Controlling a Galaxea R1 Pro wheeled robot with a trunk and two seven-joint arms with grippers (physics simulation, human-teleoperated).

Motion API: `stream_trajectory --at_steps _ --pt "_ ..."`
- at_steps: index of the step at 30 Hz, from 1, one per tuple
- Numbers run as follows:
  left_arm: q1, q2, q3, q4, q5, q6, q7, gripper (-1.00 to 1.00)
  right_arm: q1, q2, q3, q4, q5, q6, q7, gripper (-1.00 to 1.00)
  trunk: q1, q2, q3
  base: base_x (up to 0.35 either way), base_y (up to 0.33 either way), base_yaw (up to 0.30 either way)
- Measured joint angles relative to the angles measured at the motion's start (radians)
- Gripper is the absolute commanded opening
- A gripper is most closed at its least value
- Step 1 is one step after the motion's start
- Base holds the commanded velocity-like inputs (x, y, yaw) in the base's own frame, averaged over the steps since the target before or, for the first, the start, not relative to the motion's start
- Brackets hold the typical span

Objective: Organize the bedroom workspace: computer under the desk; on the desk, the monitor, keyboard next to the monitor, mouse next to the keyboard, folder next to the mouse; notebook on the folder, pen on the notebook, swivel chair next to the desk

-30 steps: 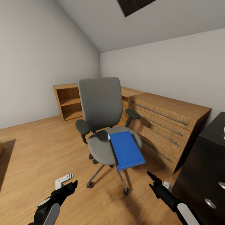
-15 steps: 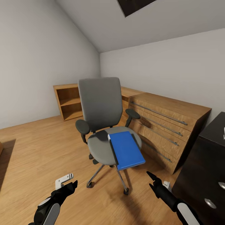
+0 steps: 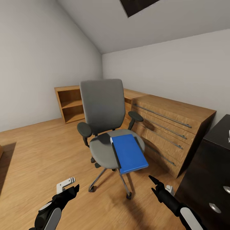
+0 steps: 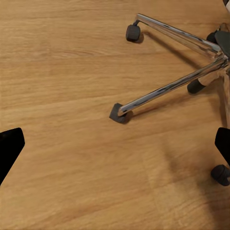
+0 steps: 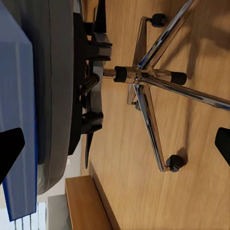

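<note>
Folder [image 3: 129, 152], bright blue, lies flat on the grey seat of the swivel chair [image 3: 103, 108], overhanging the seat's front edge toward you, with a thin dark edge showing along its left side. Your right gripper [image 3: 156, 186] hangs low over the wood floor [image 3: 35, 150], below and just right of the folder's near corner; its fingers are spread wide with nothing between them, and through that gap you see the chair's chrome star base [image 5: 148, 76] and the seat's underside. Your left gripper [image 3: 71, 187] hovers left of the chair, fingers equally wide apart and empty, a castor [image 4: 117, 114] on the floor between them. At your right stands the black desk [image 3: 210, 166], beside a light-wood chest [image 3: 169, 127].
</note>
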Motion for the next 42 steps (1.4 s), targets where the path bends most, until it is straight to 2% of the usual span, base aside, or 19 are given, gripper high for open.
stream_trajectory --at_steps 8,15,29,34,38,41,42 --pt "0.0 0.0 0.0 0.0 0.0 0.0 0.0 1.0 0.0 0.0 0.003 -0.001 0.0 0.003 0.006 1.0 0.0 0.0 0.0 0.0 0.0 0.0" --pt "0.0 0.0 0.0 0.009 0.0 -0.001 -0.001 1.0 0.0 0.0 0.007 -0.003 0.002 0.012 0.056 1.0 0.0 0.0 0.0 0.0 0.0 0.0" --pt "-0.001 -0.002 -0.001 0.027 -0.001 -0.003 -0.002 1.0 0.0 0.0 0.008 -0.005 0.003 0.015 0.07 1.0 0.0 0.0 0.0 0.0 0.0 0.0" --pt "0.0 -0.002 -0.001 0.028 -0.001 -0.003 -0.002 1.0 0.0 0.0 0.043 -0.029 0.005 0.015 0.075 1.0 0.0 0.0 0.0 0.0 0.0 0.0" --pt "0.0 -0.003 -0.001 0.029 0.0 -0.003 -0.002 1.0 0.0 0.001 0.081 -0.065 0.008 0.018 0.082 1.0 0.0 0.0 0.0 0.0 0.0 0.0" --pt "0.0 -0.003 -0.001 0.03 0.0 -0.003 -0.002 1.0 0.0 0.001 0.127 -0.107 0.007 0.019 0.088 1.0 0.0 0.0 0.0 0.0 0.0 0.0" --pt "0.0 -0.003 -0.001 0.03 0.0 -0.003 -0.002 1.0 0.0 0.001 0.129 -0.109 0.008 0.018 0.088 1.0 0.0 0.0 0.0 0.0 0.0 0.0"
